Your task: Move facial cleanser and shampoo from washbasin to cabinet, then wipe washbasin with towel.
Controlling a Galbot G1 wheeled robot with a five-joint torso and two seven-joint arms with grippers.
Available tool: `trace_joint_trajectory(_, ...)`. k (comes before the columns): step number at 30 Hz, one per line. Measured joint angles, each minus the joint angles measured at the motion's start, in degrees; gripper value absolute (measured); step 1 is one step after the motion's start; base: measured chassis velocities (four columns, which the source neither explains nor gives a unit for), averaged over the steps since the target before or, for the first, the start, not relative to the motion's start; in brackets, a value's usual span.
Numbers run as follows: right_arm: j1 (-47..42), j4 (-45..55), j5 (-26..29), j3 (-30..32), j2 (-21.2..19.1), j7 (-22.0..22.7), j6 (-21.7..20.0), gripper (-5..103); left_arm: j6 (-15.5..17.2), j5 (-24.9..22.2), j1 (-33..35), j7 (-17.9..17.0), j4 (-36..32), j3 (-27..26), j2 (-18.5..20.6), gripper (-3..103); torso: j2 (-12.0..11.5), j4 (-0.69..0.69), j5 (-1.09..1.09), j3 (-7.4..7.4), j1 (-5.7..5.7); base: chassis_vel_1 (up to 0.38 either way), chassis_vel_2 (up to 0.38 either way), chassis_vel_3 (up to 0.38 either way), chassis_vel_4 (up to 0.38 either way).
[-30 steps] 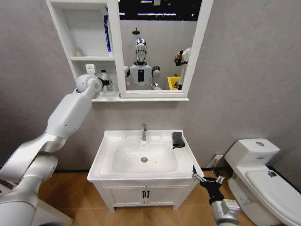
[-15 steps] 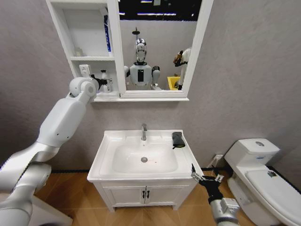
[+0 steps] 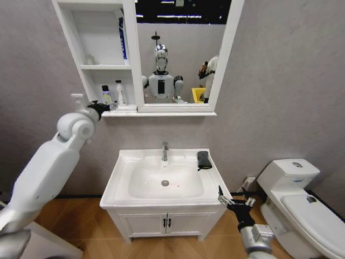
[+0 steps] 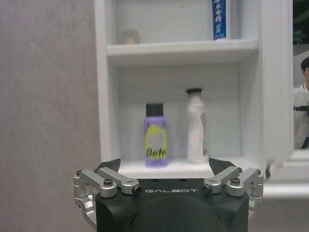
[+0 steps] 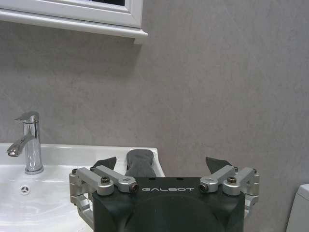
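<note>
The left gripper (image 4: 164,170), jaws spread and empty, faces the white three-shelf wall cabinet (image 4: 179,46), where a purple bottle (image 4: 155,140) and a white bottle (image 4: 195,126) stand. The right gripper (image 5: 161,165), jaws also released, hangs beside the white ceramic washbasin (image 3: 123,176) near the dark grey folded towel (image 3: 203,159).

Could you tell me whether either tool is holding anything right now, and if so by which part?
Nothing is held. The left tool is open and empty before the cabinet; the right tool is open beside the washbasin.

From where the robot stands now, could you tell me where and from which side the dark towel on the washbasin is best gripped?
Probably from above, pinching across the narrow width of the towel. It lies flat and folded on the washbasin's back right rim, its long side running front to back. The open right gripper waits nearest, by the front right corner.
</note>
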Motion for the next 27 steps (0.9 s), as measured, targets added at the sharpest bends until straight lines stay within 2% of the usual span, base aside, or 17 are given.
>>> trace_joint_trajectory(1,0.1,0.2,0.04,0.02,0.08,0.01,-0.22,100,0.16,0.74,6.99,0.2,-3.35,-4.23,-0.56,100,0.0,0.01,-0.02,0.0,0.0,0.0,0.0,0.0,0.0)
trace_joint_trajectory(2,0.1,0.2,0.04,0.02,0.08,0.01,-0.22,100,0.16,0.74,6.99,0.2,-3.35,-4.23,-0.56,100,0.0,0.01,-0.02,0.0,0.0,0.0,0.0,0.0,0.0)
trace_joint_trajectory(4,0.2,0.47,0.18,0.02,0.07,0.02,-0.52,100,0.48,3.63,21.52,2.25,-9.58,-12.32,-3.54,100,0.0,-0.01,-0.03,0.0,0.0,0.0,0.0,0.0,0.0)
trace_joint_trajectory(5,0.2,0.47,0.18,0.02,0.07,0.02,-0.52,100,0.48,3.63,21.52,2.25,-9.58,-12.32,-3.54,100,0.0,-0.01,-0.03,0.0,0.0,0.0,0.0,0.0,0.0)
trace_joint_trajectory(7,0.34,0.7,0.39,0.01,-0.11,0.02,-0.93,100,-1.59,10.46,38.4,6.9,-16.53,-21.31,-9.89,100,0.0,0.02,-0.05,0.0,0.0,0.0,0.0,0.0,0.0)
trace_joint_trajectory(8,0.34,0.7,0.39,0.01,-0.11,0.02,-0.93,100,-1.59,10.46,38.4,6.9,-16.53,-21.31,-9.89,100,0.0,0.02,-0.05,0.0,0.0,0.0,0.0,0.0,0.0)
trace_joint_trajectory(10,0.71,0.74,0.49,-0.22,-0.26,0.02,-1.4,100,-5.7,18.14,51.02,12.31,-20.8,-26.95,-16.24,100,0.0,0.02,0.0,0.0,-0.01,0.0,0.0,0.0,0.0)
trace_joint_trajectory(12,1.14,0.76,0.51,-0.66,-0.27,0.0,-1.91,100,-10.55,24.29,59.16,17.71,-22.62,-29.6,-21.73,100,0.0,0.02,0.01,-0.01,-0.01,0.0,0.0,0.0,0.0)
trace_joint_trajectory(13,1.14,0.76,0.51,-0.66,-0.27,0.0,-1.91,100,-10.55,24.29,59.16,17.71,-22.62,-29.6,-21.73,100,0.0,0.02,0.01,-0.01,-0.01,0.0,0.0,0.0,0.0)
trace_joint_trajectory(15,1.38,0.76,0.51,-0.97,-0.28,-0.05,-2.2,100,-15.61,28.98,65.02,23.23,-22.47,-30.68,-26.91,100,0.0,0.01,0.0,0.0,-0.01,0.0,0.0,0.0,0.0)
trace_joint_trajectory(17,1.47,0.64,0.51,-1.14,-0.42,-0.17,-2.31,100,-19.89,31.7,68.56,25.83,-20.54,-31.17,-30.94,100,0.0,0.01,-0.01,0.0,0.0,0.0,0.0,0.0,0.0)
trace_joint_trajectory(18,1.47,0.64,0.51,-1.14,-0.42,-0.17,-2.31,100,-19.89,31.7,68.56,25.83,-20.54,-31.17,-30.94,100,0.0,0.01,-0.01,0.0,0.0,0.0,0.0,0.0,0.0)
trace_joint_trajectory(19,1.48,0.6,0.51,-1.15,-0.48,-0.23,-2.53,100,-21.59,32.42,69.81,26.74,-19.94,-31.45,-32.77,100,0.0,0.0,-0.01,0.0,0.01,0.0,0.0,0.0,0.0)
trace_joint_trajectory(22,1.62,0.55,0.5,-1.03,-0.61,-0.77,-2.95,100,-23.01,32.22,71.66,28.01,-20.64,-31.56,-34.94,100,0.0,0.0,-0.01,0.01,0.01,0.0,0.0,0.0,0.0)
trace_joint_trajectory(27,2.38,0.62,0.43,-1.09,-0.64,-1.47,-3.46,100,-23.47,32.84,71.85,27.64,-22.27,-30.86,-37.03,100,0.0,-0.01,0.0,0.01,0.01,0.0,0.0,0.0,0.0)
